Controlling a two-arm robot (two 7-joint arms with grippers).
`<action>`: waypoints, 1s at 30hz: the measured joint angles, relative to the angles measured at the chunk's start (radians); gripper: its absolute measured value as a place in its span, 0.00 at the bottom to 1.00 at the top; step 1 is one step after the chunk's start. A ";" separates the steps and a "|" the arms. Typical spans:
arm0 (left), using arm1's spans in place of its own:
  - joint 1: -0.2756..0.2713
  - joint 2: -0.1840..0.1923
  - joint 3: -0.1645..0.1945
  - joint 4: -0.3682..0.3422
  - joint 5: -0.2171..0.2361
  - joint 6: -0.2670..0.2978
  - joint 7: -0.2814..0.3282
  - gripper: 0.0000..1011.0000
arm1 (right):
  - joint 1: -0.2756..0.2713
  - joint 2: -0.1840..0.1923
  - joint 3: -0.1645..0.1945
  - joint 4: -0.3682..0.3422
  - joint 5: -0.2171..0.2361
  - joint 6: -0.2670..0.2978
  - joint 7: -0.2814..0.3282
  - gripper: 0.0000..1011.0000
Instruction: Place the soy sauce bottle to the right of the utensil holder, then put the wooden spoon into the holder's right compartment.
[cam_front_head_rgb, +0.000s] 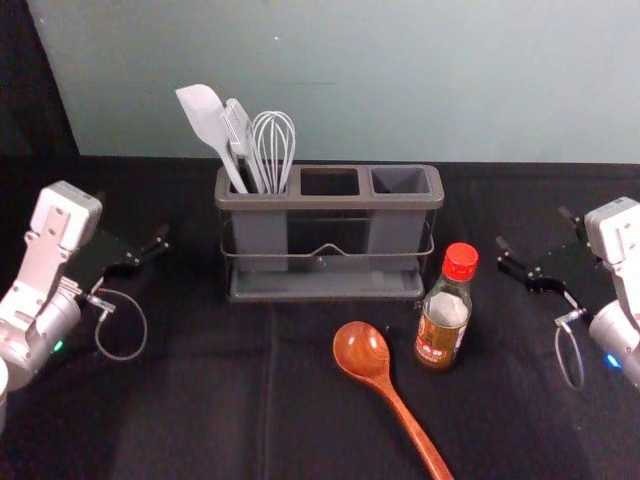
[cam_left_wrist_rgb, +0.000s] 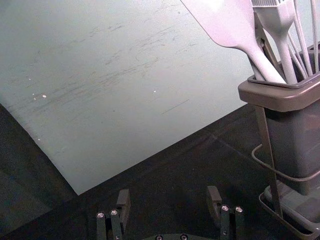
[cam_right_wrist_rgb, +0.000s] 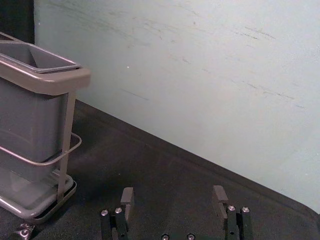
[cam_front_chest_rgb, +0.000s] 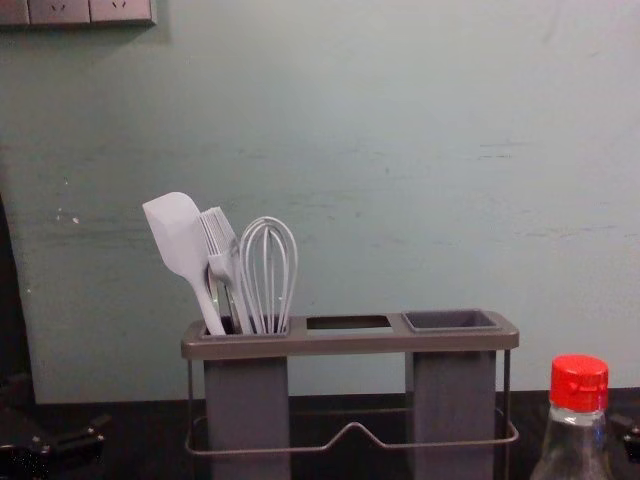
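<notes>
White arms (cam_front_head_rgb: 70, 208), looped cables (cam_front_head_rgb: 145, 322) — green, blue lights (cam_front_head_rgb: 612, 360)

Nothing I can actually read here, folks. Closest thing is the orange-brown and whitish label (cam_front_head_rgb: 436, 340) on the clear soy sauce bottle (cam_front_head_rgb: 450, 287) with the round red cap (cam_front_head_rgb: 460, 262), sitting in front of the right end of the long grey-brown utensil holder (cam_front_head_rgb: 330, 202). The print on it is way too small to make out, so no brand or numbers from me, sorry.
</notes>
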 joint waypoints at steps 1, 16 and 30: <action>0.000 0.000 0.000 0.000 0.000 0.000 0.000 0.99 | 0.000 0.000 0.000 0.000 0.000 0.000 0.000 0.99; 0.000 0.000 0.000 0.000 0.000 0.000 0.000 0.99 | 0.000 0.000 0.000 0.000 0.000 0.000 0.000 0.99; 0.000 0.000 0.000 0.000 0.000 0.000 0.000 0.99 | 0.000 0.000 0.000 0.000 0.000 0.000 0.000 0.99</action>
